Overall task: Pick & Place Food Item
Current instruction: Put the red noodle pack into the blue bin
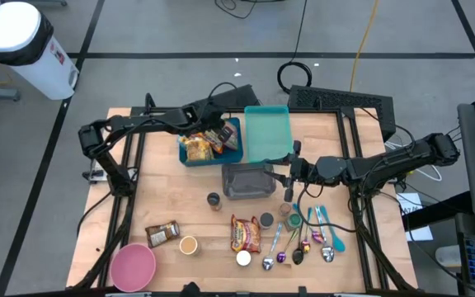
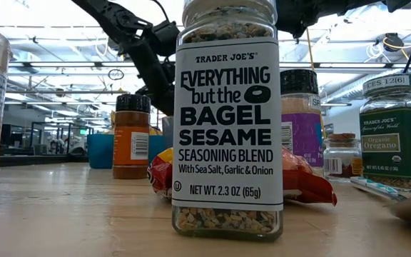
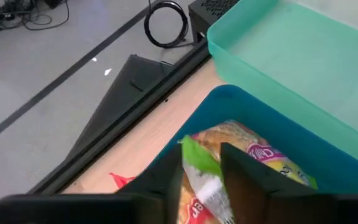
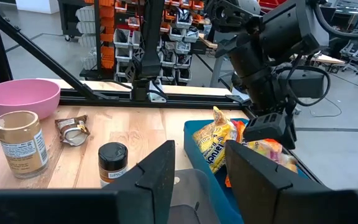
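High view: the left gripper [image 1: 218,134] hangs over the blue bin [image 1: 190,157], where snack packets [image 1: 198,147] lie, at about 11 o'clock from the table's middle. The step looks like setting a packet into this bin; done well, the fingers would part fully and lift straight up, so nothing drags out. The left arm reaches in from 9 o'clock, elbow bent. The right gripper [image 1: 290,171] waits by the grey bin [image 1: 246,181], at 3 o'clock of it.

Low view: a seasoning jar [image 2: 227,121] blocks the middle of it.

Left wrist view: the jaws stand slightly apart with a green-edged packet [image 3: 199,169] between them; whether they grip it cannot be told.

Right wrist view: the right jaws stand partly open, holding nothing; the left gripper [image 4: 271,132] points down at the packets.
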Robot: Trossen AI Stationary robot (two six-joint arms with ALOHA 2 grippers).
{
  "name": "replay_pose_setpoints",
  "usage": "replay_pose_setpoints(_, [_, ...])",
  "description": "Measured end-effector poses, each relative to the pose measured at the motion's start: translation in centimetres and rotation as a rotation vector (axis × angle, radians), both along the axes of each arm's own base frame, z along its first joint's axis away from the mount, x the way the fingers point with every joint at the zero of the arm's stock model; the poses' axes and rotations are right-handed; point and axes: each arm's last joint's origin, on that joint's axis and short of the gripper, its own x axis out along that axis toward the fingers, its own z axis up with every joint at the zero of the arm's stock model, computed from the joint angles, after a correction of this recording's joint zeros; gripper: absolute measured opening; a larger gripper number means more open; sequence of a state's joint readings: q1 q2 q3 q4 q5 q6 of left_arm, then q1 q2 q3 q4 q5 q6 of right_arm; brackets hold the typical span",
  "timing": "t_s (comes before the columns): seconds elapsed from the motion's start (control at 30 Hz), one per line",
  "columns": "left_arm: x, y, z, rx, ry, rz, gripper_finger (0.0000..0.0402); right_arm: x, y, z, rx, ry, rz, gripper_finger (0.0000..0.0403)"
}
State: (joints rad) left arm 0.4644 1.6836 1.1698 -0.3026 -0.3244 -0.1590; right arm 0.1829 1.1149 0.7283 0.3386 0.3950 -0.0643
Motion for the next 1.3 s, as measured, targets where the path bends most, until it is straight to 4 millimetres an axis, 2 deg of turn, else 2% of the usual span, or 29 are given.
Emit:
replay_pose_setpoints(0.2, [-0.4,-0.2,1.2,0.065,0.020,-0.069,0.0207,0.0,0.0,0.0,0.000,0.000,0.000,0.0132])
replay_pose_setpoints(0.33, [-1.3,-0.9,3.7,0.133,-0.004,-0.119,0.0245,0.0,0.0,0.0,0.000,0.001,0.000,0.0130])
replay_pose_setpoints(0.47, [-2.6,-2.1,6.8,0.197,-0.074,-0.146,0.0267,0.0,0.0,0.0,0.000,0.001,0.000,0.0132])
replay_pose_setpoints(0.57, [-3.7,-3.1,8.8,0.226,-0.136,-0.162,0.0274,0.0,0.0,0.0,0.000,0.001,0.000,0.0132])
replay_pose_setpoints(0.7, [-4.5,-4.4,10.4,0.247,-0.182,-0.189,0.0274,0.0,0.0,0.0,0.000,0.001,0.000,0.0130])
replay_pose_setpoints(0.97, [-3.9,-6.5,10.6,0.243,-0.185,-0.265,0.0272,0.0,0.0,-0.2,-0.003,0.020,0.001,0.0130])
replay_pose_setpoints(1.3, [-2.7,-10.8,10.5,0.251,-0.175,-0.490,0.0249,0.0,0.0,-0.2,-0.004,0.022,0.001,0.0131])
